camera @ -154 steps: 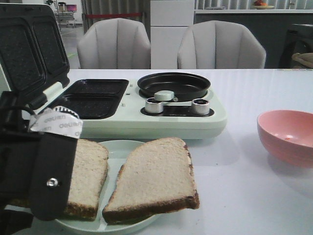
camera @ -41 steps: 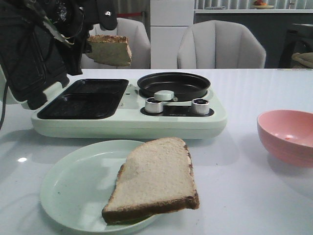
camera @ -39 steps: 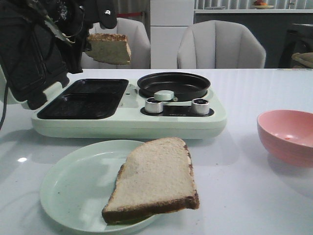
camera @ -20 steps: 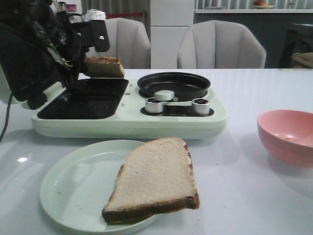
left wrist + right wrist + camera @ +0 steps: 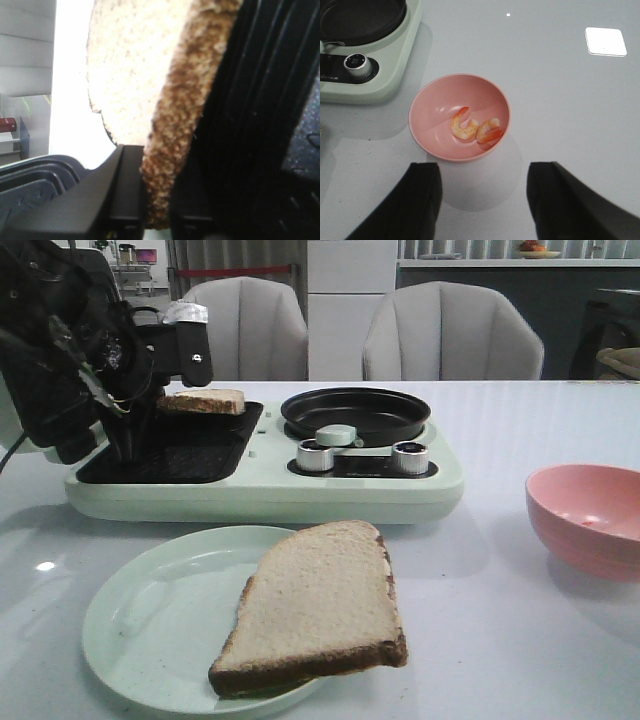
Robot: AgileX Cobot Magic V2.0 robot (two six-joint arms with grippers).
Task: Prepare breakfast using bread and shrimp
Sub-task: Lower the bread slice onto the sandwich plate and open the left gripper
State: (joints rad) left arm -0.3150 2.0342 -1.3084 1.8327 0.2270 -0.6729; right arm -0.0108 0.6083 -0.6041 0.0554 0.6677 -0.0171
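One pale white bread slice with brown crust [image 5: 203, 401] gripped by the crust in the left claw [image 5: 160, 400], low over the far black grill tray of the mint-green breakfast maker [image 5: 205, 420]. Better to level it, lower until touching, then release. Second slice [image 5: 318, 605] lying on the near plate [image 5: 150, 625]. Right claw [image 5: 482, 195] spread wide, holding nothing, above the pink bowl [image 5: 427, 100] with two orange-red shrimp [image 5: 475, 129].

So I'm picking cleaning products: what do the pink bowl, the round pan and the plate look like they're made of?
Pink bowl: probably plastic or melamine, with a matte, even colour and soft sheen. Round pan: dark metal, likely non-stick coated, smooth black with a dull gloss. Plate: pale green, glossy enough to reflect light; ceramic or melamine, can't tell which.
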